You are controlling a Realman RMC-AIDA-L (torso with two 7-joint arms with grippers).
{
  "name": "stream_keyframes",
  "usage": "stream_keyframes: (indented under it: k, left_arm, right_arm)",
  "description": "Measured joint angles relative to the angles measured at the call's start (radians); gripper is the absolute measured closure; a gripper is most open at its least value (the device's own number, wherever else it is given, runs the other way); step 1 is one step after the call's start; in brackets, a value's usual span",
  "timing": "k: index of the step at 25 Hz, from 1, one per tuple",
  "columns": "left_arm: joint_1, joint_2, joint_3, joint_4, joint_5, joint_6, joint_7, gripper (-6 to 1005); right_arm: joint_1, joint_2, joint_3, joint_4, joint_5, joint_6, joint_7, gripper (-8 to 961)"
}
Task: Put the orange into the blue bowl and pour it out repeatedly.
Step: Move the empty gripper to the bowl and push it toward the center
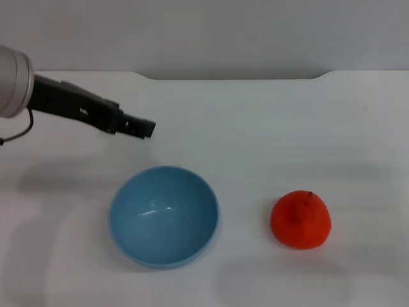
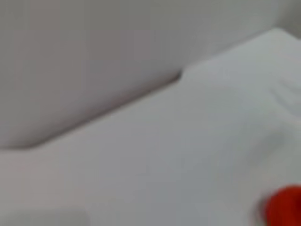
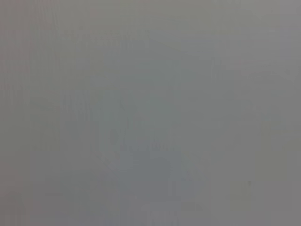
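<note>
White table, grey wall behind.

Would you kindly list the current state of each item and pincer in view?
blue bowl: upright, empty, on the table.
orange: on the table, outside the bowl, to its right, untouched.
left pincer: above the table behind the bowl, holding nothing.
right pincer: not in view.

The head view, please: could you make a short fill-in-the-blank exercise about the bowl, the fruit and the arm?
1. The blue bowl is ____ inside.
2. The orange lies on the table, to the robot's ____ of the bowl.
3. The left gripper hovers beyond the bowl, holding ____.
4. The fruit's stem points ____.

Missing words: empty; right; nothing; up
</note>
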Motion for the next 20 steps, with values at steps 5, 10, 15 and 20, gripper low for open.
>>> stream_keyframes:
  k: [5,10,15,20]
  left_arm:
    - [0.005,-0.001,0.057,-0.035,0.035,0.003,-0.011,216]
    - [-0.052,-0.006,0.191,-0.115,0.190,-0.007,-0.076,216]
    - [-0.104,-0.011,0.210,-0.201,0.220,-0.034,-0.085,217]
    - [-0.133,-0.010,0.209,-0.295,0.229,-0.068,-0.082,216]
  right_arm:
    - [-0.007,0.000,0.004,-0.004,0.000,0.000,0.000,430]
    - [-0.013,-0.001,0.009,-0.013,0.000,0.000,0.002,430]
    - [-0.015,-0.001,0.009,-0.014,0.000,0.000,0.002,431]
    - [-0.018,-0.001,0.010,-0.019,0.001,0.000,0.001,431]
